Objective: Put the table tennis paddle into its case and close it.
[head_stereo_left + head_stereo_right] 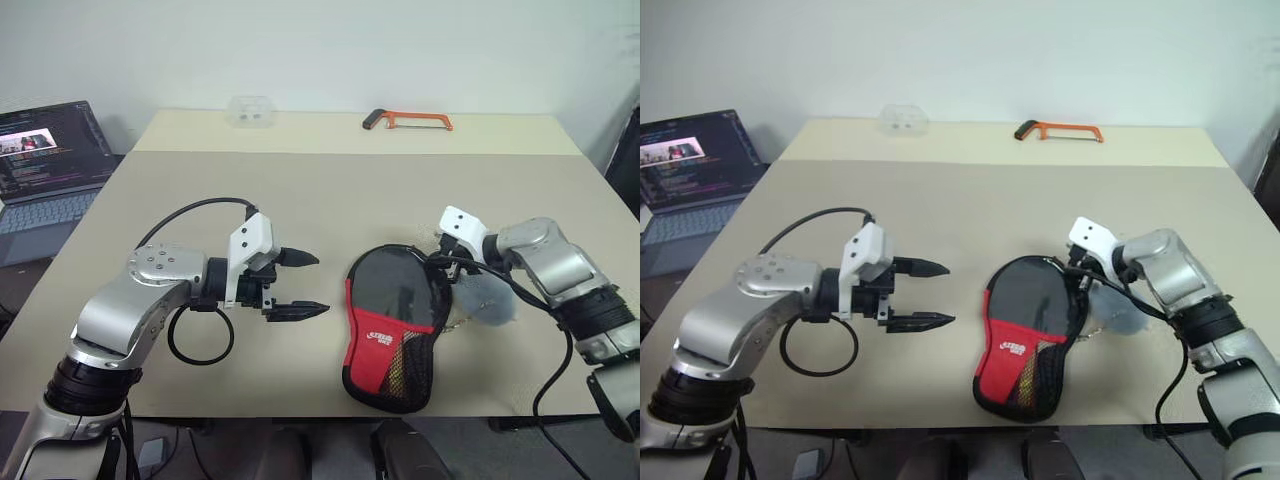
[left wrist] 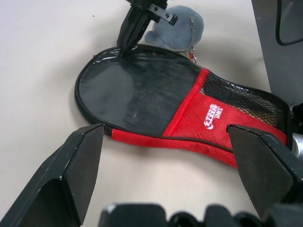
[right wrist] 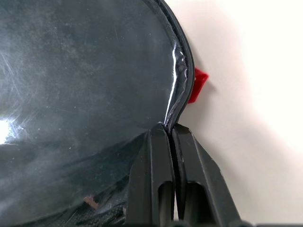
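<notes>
2 grippers are over the table (image 1: pixel 300 190), and what matters to me is that the right one is already on the case's rim. the case (image 1: pixel 395 325) lies flat near the front edge of the table, between the arms, its long axis running from the rounded black head at the far end to the red mesh handle end nearest me, tilted slightly. my right gripper (image 3: pixel 170 130) has its jaws pressed together, pinching the black piped edge on the far right of the head, just beside the small blue-grey plush toy. a red tab (image 3: pixel 199 85) pokes out past the rim close to that pinch; i judge it to be the zip pull, but cannot be sure. my left gripper (image 1: pixel 300 285) hangs with jaws spread wide, well apart from the case on its left side, pointing toward it. i cannot tell whether the paddle is inside. i judge the right arm is the one placed to work the closure along the rim.
</notes>
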